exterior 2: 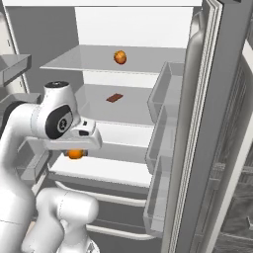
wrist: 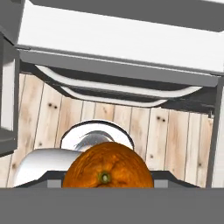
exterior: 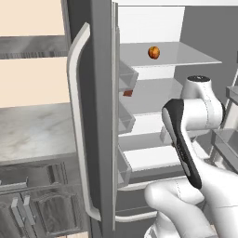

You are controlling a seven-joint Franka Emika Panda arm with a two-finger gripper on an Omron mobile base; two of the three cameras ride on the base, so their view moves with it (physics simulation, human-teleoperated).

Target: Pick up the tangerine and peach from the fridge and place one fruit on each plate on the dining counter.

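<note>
The fridge (exterior 2: 207, 123) stands with both doors swung wide, its white interior taking up the middle of both base views. Two orange fruits can be counted. One — the peach (exterior 2: 120, 57), orange with a darker reddish side — sits alone on the upper shelf (exterior 2: 148, 62), near the top centre of the right base view and at (exterior: 154, 52) in the upper middle of the left base view. The other, the tangerine (wrist: 108, 168), fills the bottom centre of the hand view with its small green stem end facing the camera; in the right base view it shows as an orange patch (exterior 2: 75, 153) at the left middle of the frame, tucked just under the white hand in front of the lower shelves.

The gripper (exterior 2: 75, 150) is closed around that tangerine and holds it off the shelves, with pale wooden floor planks (wrist: 175, 144) visible behind the fruit in the hand view.

One small flat brown item (exterior 2: 114, 98) lies on the second shelf, centre of the right base view; what it is cannot be made out. Three door bins (exterior 2: 163, 143) stack down the inside of the right-hand door. One long curved pale handle (exterior: 79, 125) runs down the left-hand door at the left of the left base view, with a marbled wall counter (exterior: 32, 130) beyond it.
</note>
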